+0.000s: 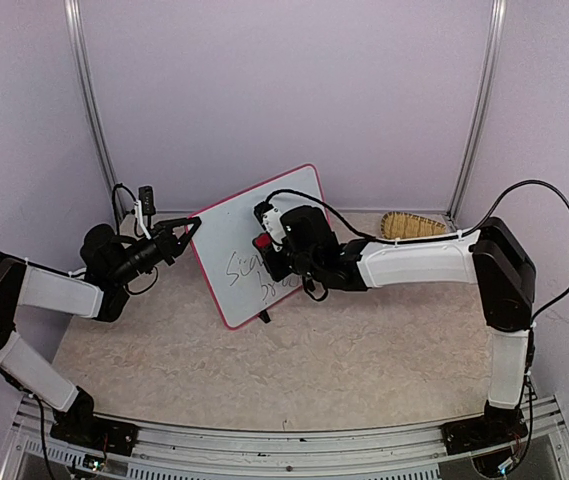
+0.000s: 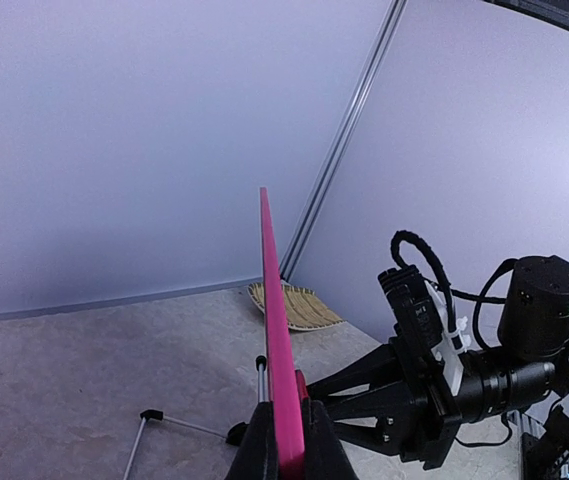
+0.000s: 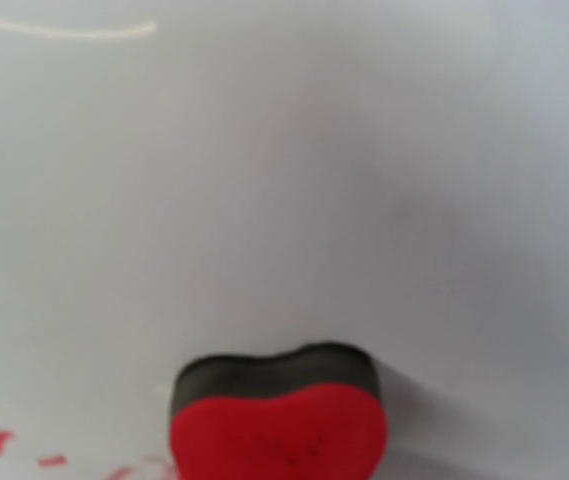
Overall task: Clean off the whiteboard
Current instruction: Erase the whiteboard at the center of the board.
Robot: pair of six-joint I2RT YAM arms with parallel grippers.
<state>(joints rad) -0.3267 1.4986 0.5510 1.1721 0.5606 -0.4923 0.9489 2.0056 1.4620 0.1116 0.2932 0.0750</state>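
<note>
A rectangular whiteboard with a rounded pink-red frame (image 1: 249,225) stands tilted on the mottled beige table (image 1: 364,350), left of centre and towards the far wall. Marker scrawl covers its lower part. The left fingers (image 2: 264,450) pinch the frame on the board's left edge. The right fingers (image 2: 356,392) grip a red heart-shaped eraser with a black pad (image 3: 279,420), pressed flat against the white face beside the scrawl. A woven straw tray (image 1: 411,226) lies at the far right.
</note>
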